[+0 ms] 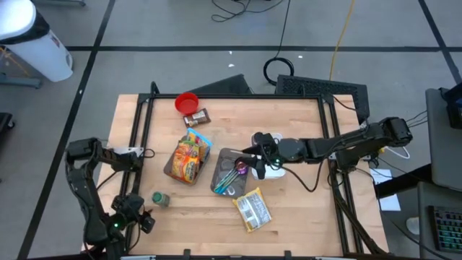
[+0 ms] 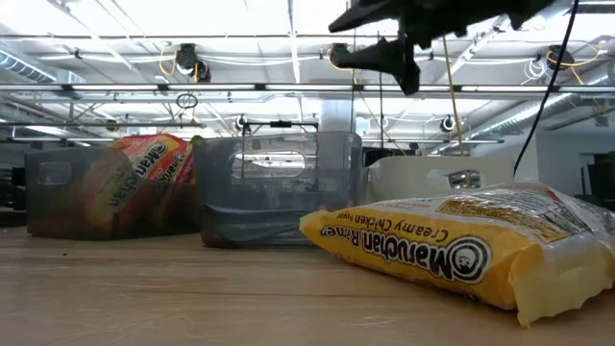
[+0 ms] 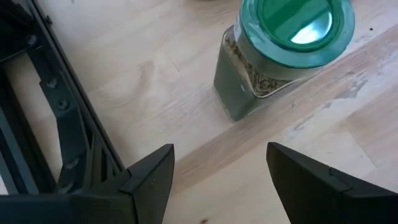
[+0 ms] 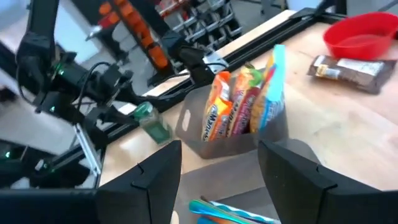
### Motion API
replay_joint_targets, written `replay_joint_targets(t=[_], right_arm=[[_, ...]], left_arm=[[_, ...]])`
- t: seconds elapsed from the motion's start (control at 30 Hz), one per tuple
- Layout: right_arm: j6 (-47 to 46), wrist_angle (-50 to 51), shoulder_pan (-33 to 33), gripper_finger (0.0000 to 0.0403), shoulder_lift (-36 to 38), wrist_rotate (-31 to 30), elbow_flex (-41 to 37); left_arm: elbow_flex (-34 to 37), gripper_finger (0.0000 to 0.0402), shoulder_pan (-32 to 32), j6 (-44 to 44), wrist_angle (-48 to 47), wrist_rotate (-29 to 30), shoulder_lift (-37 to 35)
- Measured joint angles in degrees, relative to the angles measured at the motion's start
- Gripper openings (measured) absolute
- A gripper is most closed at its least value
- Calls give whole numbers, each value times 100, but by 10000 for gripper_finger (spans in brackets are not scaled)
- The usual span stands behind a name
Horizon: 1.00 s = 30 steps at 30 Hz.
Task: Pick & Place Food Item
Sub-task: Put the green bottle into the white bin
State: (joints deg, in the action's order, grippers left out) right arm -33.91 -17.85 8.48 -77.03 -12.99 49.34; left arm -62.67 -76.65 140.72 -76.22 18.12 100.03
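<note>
We count one green-lidded spice jar (image 1: 159,198) near the table's (image 1: 303,209) front-left corner beside the spread-fingered, empty left gripper (image 1: 141,222), one yellow ramen packet (image 1: 253,209), two grey bins (image 1: 229,172), and the parted, empty right gripper (image 1: 250,165).

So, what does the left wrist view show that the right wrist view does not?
Only the left wrist view shows the jar's green lid from above and the open left pincer near it. Only the right wrist view shows the red bowl, the brown packet, the bin of noodle packs and the open right pincer. Both show the jar and the table.
</note>
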Motion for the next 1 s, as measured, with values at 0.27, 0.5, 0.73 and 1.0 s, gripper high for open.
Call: replay_joint_targets(t=[0.27,0.5,0.73,1.0], right_arm=[[-801,-1770,178,205,0,-72,-1186],[-854,-1965,183,205,-2,-54,-1276],[-723,-2011,183,205,-2,-52,-1276],[-697,-1955,181,205,-2,-51,-1276]], left_arm=[[108,271,117,-71,-178,170,-10],[178,271,396,-330,-202,301,-212],[316,271,647,-434,217,297,-222],[580,271,1006,-571,1052,524,-228]])
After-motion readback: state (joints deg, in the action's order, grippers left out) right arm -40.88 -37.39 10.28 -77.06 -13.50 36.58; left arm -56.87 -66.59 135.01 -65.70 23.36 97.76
